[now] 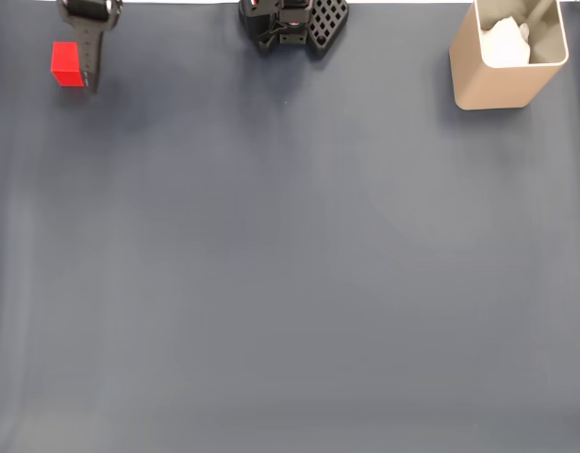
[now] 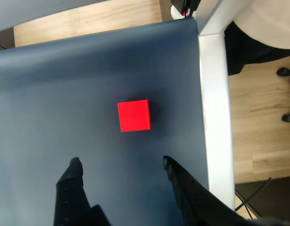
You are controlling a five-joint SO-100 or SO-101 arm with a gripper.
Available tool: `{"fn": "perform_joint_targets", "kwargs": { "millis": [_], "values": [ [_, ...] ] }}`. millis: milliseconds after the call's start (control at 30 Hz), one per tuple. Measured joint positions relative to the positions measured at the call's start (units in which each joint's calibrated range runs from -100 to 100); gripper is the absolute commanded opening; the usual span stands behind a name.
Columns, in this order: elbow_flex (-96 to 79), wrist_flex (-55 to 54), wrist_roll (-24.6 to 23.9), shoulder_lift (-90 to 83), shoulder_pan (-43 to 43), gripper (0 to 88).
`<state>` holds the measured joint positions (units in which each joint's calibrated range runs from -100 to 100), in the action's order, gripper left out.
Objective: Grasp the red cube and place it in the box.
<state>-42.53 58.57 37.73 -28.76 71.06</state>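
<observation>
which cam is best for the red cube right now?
Wrist view: the red cube sits central and unobstructed on the dark mat, ahead of the open hand. In the fixed view the cube is small, at the top left edge, beside the arm.

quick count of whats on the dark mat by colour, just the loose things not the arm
red: 1, the red cube, lying apart from and ahead of the open gripper
tan: 1, the box, upright, with something white inside that I cannot identify
total: 2
</observation>
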Motion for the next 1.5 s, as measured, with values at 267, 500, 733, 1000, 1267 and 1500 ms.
{"fn": "perform_joint_targets", "kwargs": {
  "millis": [267,500,733,1000,1267,1500],
  "values": [
    [-3.5,-4.0,-0.4,-0.6,-1.9,41.1],
    [-3.5,-8.8,-1.4,0.1,-3.0,41.5],
    [-3.5,-12.6,-2.1,2.4,-3.2,41.5],
    [-3.5,-15.5,-1.9,3.4,-3.6,41.7],
    [-3.5,-16.9,-1.0,3.9,-1.2,41.7],
    [-3.5,-17.4,-0.5,4.3,0.1,41.8]
  ]
}}
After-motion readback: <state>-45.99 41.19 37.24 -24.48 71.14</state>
